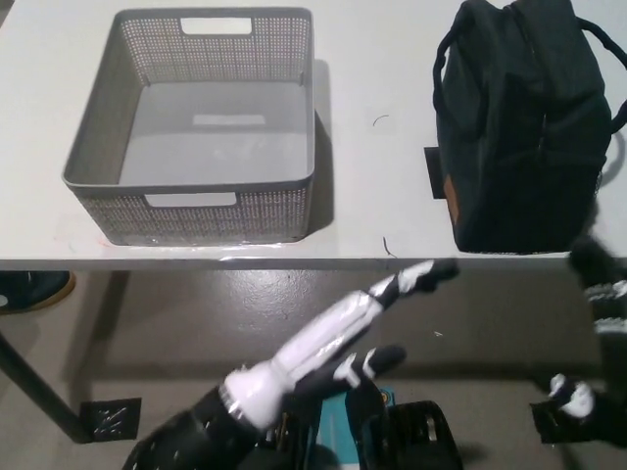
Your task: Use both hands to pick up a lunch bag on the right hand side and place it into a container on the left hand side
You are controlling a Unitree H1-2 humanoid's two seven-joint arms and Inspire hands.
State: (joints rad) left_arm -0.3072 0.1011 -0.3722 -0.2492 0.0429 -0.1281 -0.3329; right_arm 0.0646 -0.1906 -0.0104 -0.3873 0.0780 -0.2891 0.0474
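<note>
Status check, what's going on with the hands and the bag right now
Left hand open, below table edge. Right hand at far right. Lunch bag untouched on table. Basket empty.

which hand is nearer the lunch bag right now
Right. The black right hand is just below the bag's near right corner, at the table edge. The white left hand reaches up from lower left, its fingertips still short of the bag.

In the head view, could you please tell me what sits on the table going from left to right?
Grey container → small dark curved mark on the tabletop → black lunch bag.
</note>
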